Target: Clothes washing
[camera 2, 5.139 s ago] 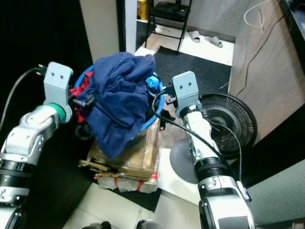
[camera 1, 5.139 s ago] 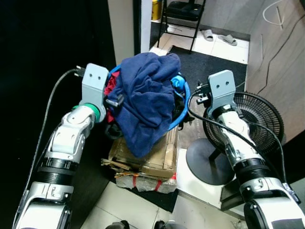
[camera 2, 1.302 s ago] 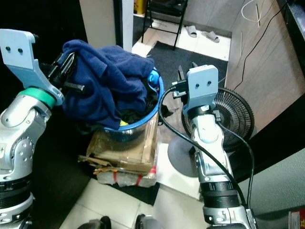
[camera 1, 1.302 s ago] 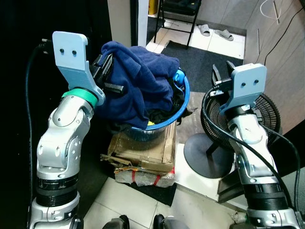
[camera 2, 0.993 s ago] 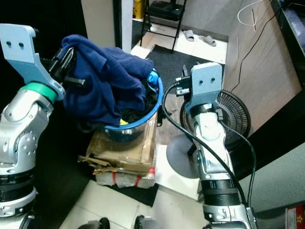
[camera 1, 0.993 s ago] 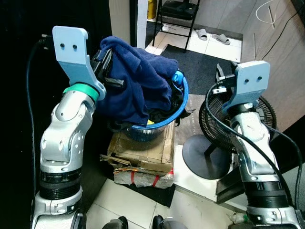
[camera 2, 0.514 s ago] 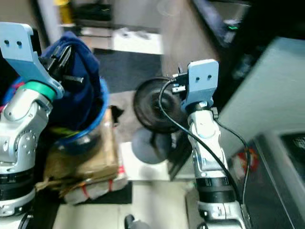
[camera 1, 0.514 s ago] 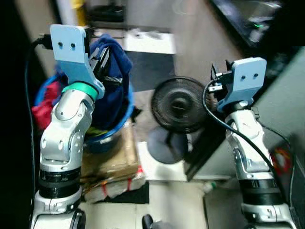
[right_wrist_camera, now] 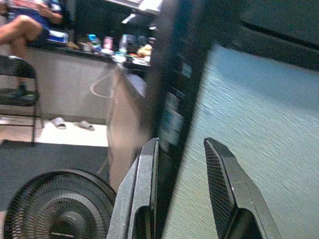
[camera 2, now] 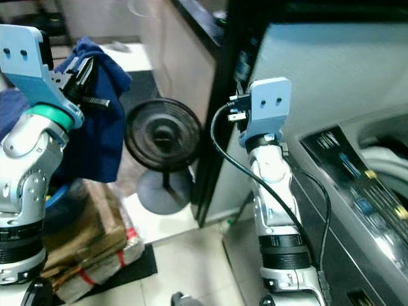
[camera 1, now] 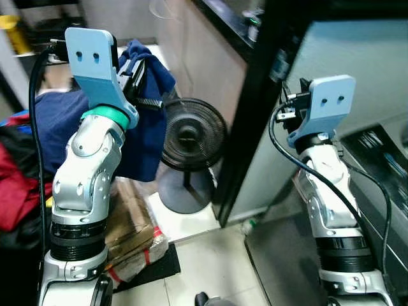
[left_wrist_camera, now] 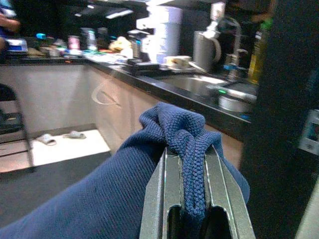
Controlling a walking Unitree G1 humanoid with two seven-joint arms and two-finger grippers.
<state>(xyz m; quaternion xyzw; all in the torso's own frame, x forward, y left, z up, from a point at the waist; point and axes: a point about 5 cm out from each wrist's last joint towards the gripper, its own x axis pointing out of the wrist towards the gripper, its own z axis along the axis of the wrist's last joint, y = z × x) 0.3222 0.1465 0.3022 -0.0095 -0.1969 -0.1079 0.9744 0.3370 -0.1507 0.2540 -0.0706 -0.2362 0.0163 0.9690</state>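
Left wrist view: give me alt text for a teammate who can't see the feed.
The left gripper is shut on a bunched fold of the navy blue garment, which hangs from between its fingers. Behind it runs a dark kitchen counter with a kettle, and a pair of slippers lies on the pale floor.

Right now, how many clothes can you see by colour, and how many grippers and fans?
Navy blue garment: 1, held up by the left gripper
Red garment: 1, lying at the robot's left
Grippers: 2, the left one and the right gripper, which is open
Black floor fan: 1
Total: 5
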